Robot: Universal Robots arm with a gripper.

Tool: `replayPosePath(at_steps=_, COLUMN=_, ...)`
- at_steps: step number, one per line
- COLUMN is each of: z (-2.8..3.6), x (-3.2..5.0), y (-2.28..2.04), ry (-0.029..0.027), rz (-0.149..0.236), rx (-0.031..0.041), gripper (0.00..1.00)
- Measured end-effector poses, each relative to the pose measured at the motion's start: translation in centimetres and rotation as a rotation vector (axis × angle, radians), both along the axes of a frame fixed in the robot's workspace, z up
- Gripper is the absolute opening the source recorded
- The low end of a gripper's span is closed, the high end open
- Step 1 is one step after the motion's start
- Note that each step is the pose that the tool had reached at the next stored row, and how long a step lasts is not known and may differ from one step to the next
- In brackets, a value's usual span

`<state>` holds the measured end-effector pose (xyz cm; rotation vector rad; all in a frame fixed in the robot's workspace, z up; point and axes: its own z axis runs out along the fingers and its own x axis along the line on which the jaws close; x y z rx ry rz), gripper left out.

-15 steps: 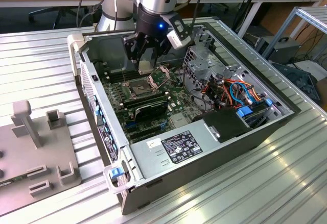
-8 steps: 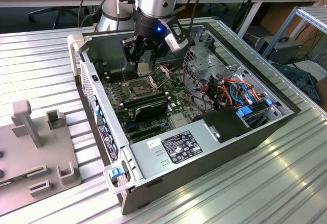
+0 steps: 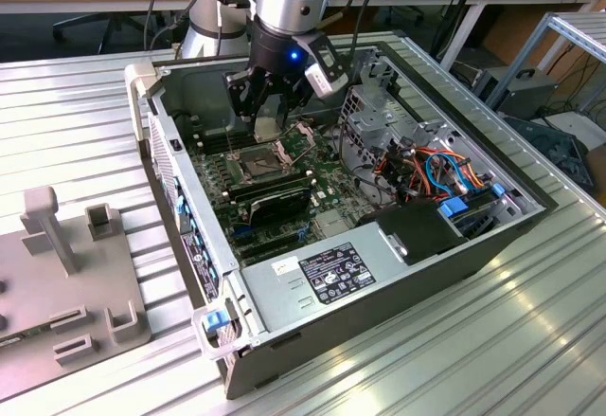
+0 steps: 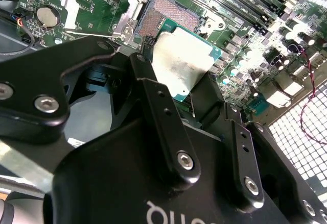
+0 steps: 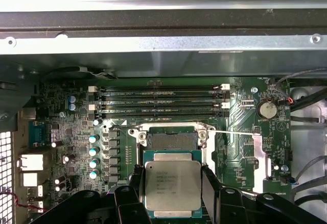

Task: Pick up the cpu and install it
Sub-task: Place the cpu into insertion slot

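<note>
The cpu (image 5: 172,185), a square chip with a silver lid on a green board, hangs between my two black fingers (image 5: 209,182) in both wrist views. My gripper (image 3: 269,120) is shut on the cpu (image 4: 183,63), holding it by two opposite edges. It sits inside the open computer case, just above the motherboard (image 3: 312,184). The open socket (image 5: 170,140) with its bare pin field lies right beside the held chip, partly overlapped by it. The socket (image 4: 162,13) has its metal frame around it and is uncovered. In the exterior view the socket (image 3: 262,160) is below the fingers.
Several memory slots (image 5: 161,99) run alongside the socket, with a coin battery (image 5: 266,109) to one side. The case wall (image 5: 163,45) stands close behind. A power supply (image 3: 322,279), a bundle of coloured cables (image 3: 426,170) and a drive cage (image 3: 379,103) crowd the case. A grey fixture (image 3: 57,274) stands at the exterior view's left.
</note>
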<state>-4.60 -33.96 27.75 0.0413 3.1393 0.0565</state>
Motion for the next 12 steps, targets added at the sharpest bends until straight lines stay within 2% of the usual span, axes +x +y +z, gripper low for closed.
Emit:
replayPosePath(at_steps=6, z=-0.04, x=0.0, y=0.01, ry=0.0, rz=-0.001, rx=0.0001, gripper=0.55)
replayPosePath(at_steps=9, z=-0.07, x=0.0, y=0.01, ry=0.0, rz=-0.062, rx=0.0001, gripper=0.55)
replayPosePath(at_steps=11, z=-0.12, x=0.0, y=0.01, ry=0.0, rz=-0.149, rx=0.0001, gripper=0.55)
replayPosePath(at_steps=12, z=-0.14, x=0.0, y=0.01, ry=0.0, rz=-0.177, rx=0.0001, gripper=0.55)
